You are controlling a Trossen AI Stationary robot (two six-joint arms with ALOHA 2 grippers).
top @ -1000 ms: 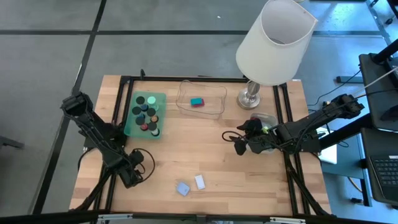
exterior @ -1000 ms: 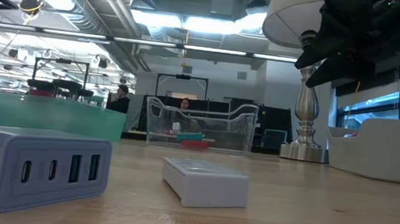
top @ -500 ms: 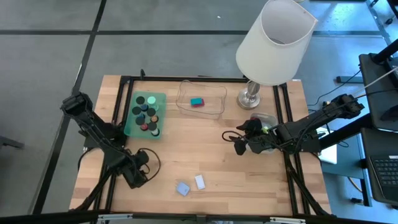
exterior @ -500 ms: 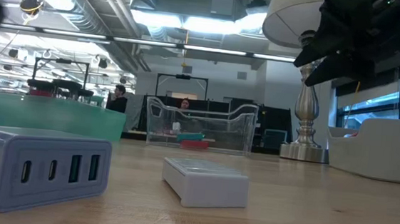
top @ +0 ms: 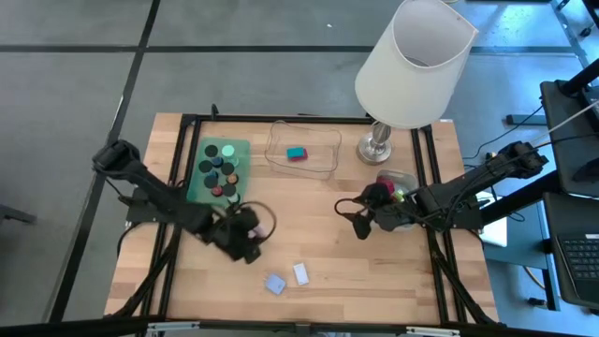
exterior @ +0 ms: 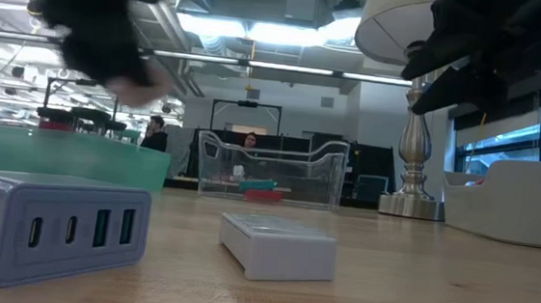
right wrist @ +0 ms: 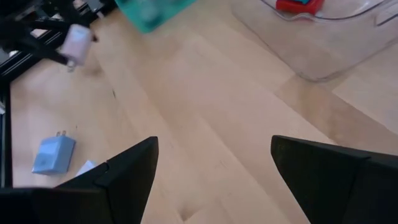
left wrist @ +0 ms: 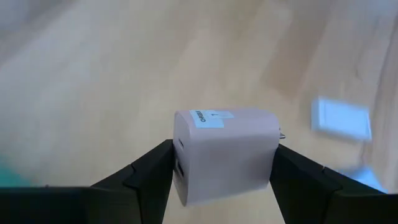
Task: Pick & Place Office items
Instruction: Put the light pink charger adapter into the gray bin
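My left gripper (top: 245, 238) is shut on a pale pink charger block (left wrist: 225, 154) above the table's middle left; it also shows in the right wrist view (right wrist: 77, 41). My right gripper (top: 359, 221) is open and empty above the table's right half. A light-blue charger (top: 274, 284) and a white block (top: 300, 273) lie flat on the table near the front edge. Black discs (top: 217, 165) lie in the green tray (top: 198, 192). A red and a teal block (top: 297, 153) lie in the clear tray (top: 323, 164). My left gripper pinches the pink charger block between its two fingers, one on each of two opposite sides (left wrist: 179, 163). The block's labelled face and its prongs (left wrist: 282, 134) stick out past the fingertips. The block is lifted clear of the table.
A big white lamp (top: 412, 65) stands at the back right, its base (top: 375, 147) beside the clear tray. A small tray (top: 398, 180) sits at the right edge by my right arm. Bare wood lies between the two grippers.
My left gripper has gone from the front left of the table toward its right and far edges, past the green tray's near end, and has come into the low view at the upper left.
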